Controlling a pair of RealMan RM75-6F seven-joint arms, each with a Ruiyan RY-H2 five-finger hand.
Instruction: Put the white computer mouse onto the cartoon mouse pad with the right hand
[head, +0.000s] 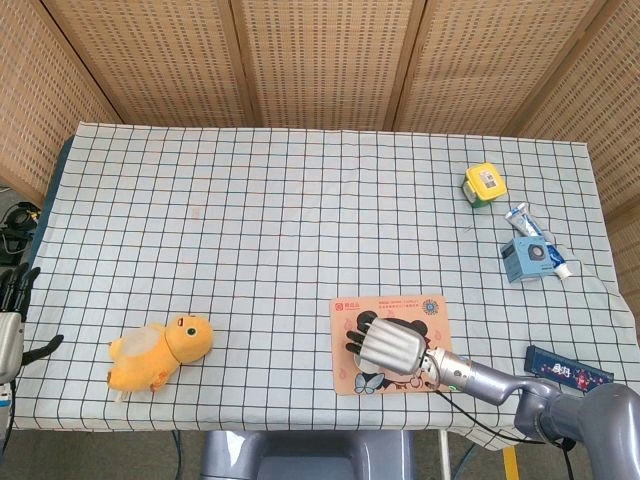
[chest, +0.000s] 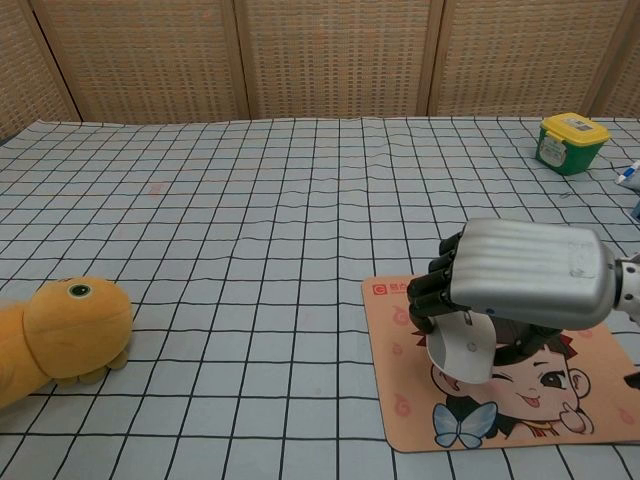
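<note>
Right robot hand (chest: 520, 285) gripping white computer mouse (chest: 462, 348) over cartoon mouse pad (chest: 400, 400); yellow plush duck (head: 160, 352) well left; pad's writing unreadable.

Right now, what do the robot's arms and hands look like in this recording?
The right robot hand has a ribbed silver-grey back plate and black fingers. Its forearm is a glossy silver-grey tube with a thin black cable alongside. At the head view's left edge, the left robot hand shows dark fingers on a pale grey body.
</note>
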